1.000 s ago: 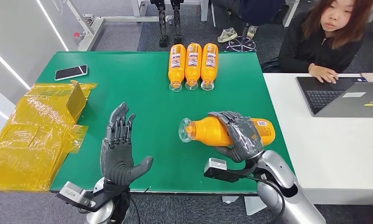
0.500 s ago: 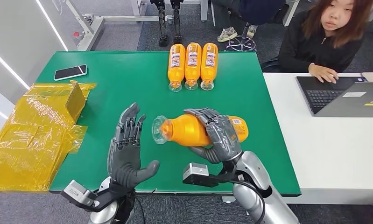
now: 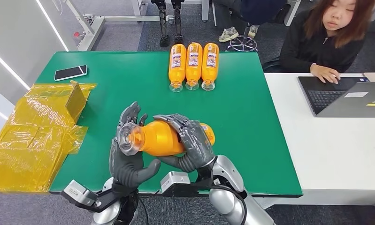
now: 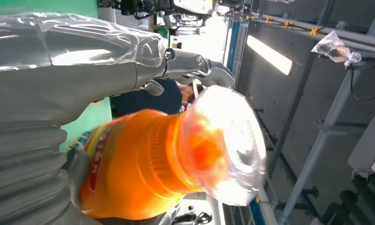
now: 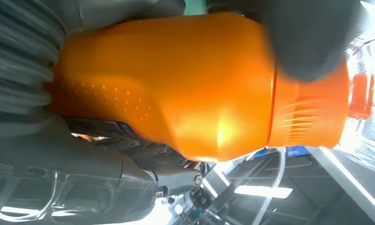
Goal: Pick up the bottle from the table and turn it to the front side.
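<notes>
Bottle (image 3: pixel 164 138) lifted off the green worktop (image 3: pixel 251 140), lying sideways in the right hand (image 3: pixel 190 140) — fingers wrapped round its body. Left hand (image 3: pixel 126 157) spread, palm at the cap end. Step: handover for turning — next, left fingers must close before right lets go.

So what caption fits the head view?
Right hand holds an orange bottle above the green table, cap against the left hand.

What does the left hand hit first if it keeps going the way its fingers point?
Probably the bottle the right hand holds: its clear cap end sits right against the left hand. Actual contact is unclear.
</notes>
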Controlling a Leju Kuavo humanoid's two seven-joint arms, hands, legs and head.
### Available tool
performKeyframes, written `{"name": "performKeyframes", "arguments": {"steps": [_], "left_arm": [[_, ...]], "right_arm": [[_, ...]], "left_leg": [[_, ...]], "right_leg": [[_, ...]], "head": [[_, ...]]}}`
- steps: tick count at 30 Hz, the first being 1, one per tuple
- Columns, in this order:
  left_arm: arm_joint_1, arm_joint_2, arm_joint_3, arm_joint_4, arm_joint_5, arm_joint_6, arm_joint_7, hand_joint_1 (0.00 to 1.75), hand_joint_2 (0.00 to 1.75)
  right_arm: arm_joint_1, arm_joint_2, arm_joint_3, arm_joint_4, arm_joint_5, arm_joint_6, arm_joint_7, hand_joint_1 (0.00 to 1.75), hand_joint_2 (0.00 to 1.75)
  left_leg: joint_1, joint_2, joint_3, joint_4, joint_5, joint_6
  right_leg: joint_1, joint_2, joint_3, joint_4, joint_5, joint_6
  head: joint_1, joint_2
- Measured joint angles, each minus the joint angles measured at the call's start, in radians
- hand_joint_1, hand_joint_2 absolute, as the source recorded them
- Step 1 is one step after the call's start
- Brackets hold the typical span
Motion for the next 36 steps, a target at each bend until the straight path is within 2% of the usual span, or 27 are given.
{"name": "performKeyframes", "arguments": {"steps": [9,17,21,25,31,32,34,36], "left_arm": [[-0.034,0.001,0.007,0.032,0.018,0.045,-0.027,0.0,1.75],[-0.027,0.009,0.019,0.043,0.019,0.059,-0.031,0.02,1.75],[-0.016,0.01,0.031,0.043,0.025,0.054,-0.03,1.73,1.75],[-0.003,0.012,0.041,0.043,0.029,0.044,-0.029,1.65,1.75],[0.007,0.016,0.056,0.043,0.03,0.039,-0.03,1.75,1.75],[0.007,0.016,0.059,0.043,0.031,0.038,-0.03,1.75,1.75],[0.009,0.016,0.064,0.043,0.031,0.036,-0.031,1.75,1.75],[0.012,0.016,0.069,0.043,0.031,0.035,-0.031,1.75,1.75]], "right_arm": [[0.002,0.071,0.091,0.08,-0.142,0.004,-0.053,1.75,1.75],[0.005,0.089,0.114,0.122,-0.174,0.012,-0.057,1.75,1.75],[0.005,0.092,0.123,0.139,-0.184,0.018,-0.059,1.75,1.75],[0.003,0.094,0.132,0.156,-0.186,0.018,-0.059,1.75,1.75],[-0.004,0.097,0.136,0.175,-0.199,0.035,-0.062,1.75,1.75],[-0.006,0.097,0.138,0.178,-0.203,0.04,-0.062,1.7,1.75],[-0.01,0.098,0.14,0.186,-0.211,0.049,-0.061,1.27,1.75],[-0.013,0.098,0.141,0.193,-0.222,0.064,-0.06,0.45,1.75]], "left_leg": [[0.0,0.0,0.0,0.0,0.0,0.0],[0.0,0.0,-0.001,0.0,0.0,-0.001],[0.0,0.0,-0.001,0.0,0.0,-0.001],[0.0,0.0,-0.001,0.0,0.001,-0.001],[0.0,0.0,-0.001,0.0,0.001,-0.001],[0.0,0.0,-0.001,0.0,0.001,-0.001],[0.0,0.0,-0.001,0.0,0.001,-0.001],[0.0,0.0,-0.001,0.0,0.001,-0.001]], "right_leg": [[0.0,0.0,0.0,0.0,0.0,0.0],[0.0,0.0,-0.001,0.0,0.0,0.0],[0.0,0.0,-0.001,0.0,0.0,0.0],[0.0,0.0,-0.001,0.0,0.0,0.0],[0.0,0.0,-0.001,0.001,0.0,0.0],[0.0,0.0,-0.001,0.001,0.0,0.0],[0.0,0.0,-0.001,0.001,0.0,0.0],[0.0,0.0,-0.001,0.001,0.0,0.0]], "head": [[0.0,0.0],[0.0,0.0],[0.0,0.0],[0.0,0.0],[0.0,0.0],[0.0,0.0],[0.0,0.0],[0.0,0.0]]}}
